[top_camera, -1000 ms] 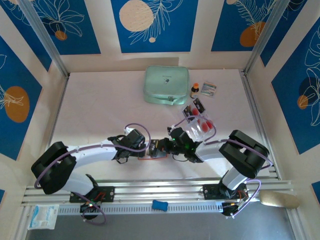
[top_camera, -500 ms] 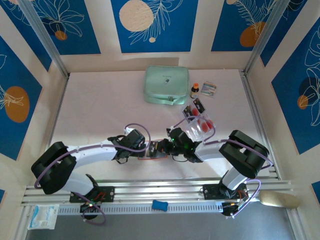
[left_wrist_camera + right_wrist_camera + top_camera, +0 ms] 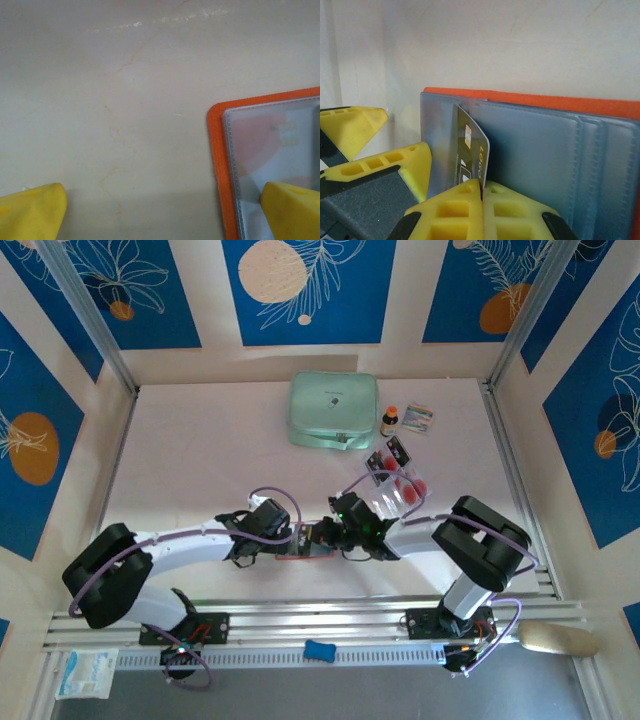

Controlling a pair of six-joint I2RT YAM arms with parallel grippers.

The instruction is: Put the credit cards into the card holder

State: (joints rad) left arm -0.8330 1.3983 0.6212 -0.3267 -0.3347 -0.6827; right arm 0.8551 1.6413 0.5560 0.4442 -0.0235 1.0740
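Credit card (image 3: 470, 150), pinched, right gripper (image 3: 481, 188) reaching leftward

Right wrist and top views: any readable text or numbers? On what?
"001": yellowish digits, sideways, on the dark credit card held by the right gripper; partly hidden, so uncertain.
Mint-green case: small dark mark, too small to read.
Small bottle, printed packet: labels too small to read.
Card holder: no text visible.
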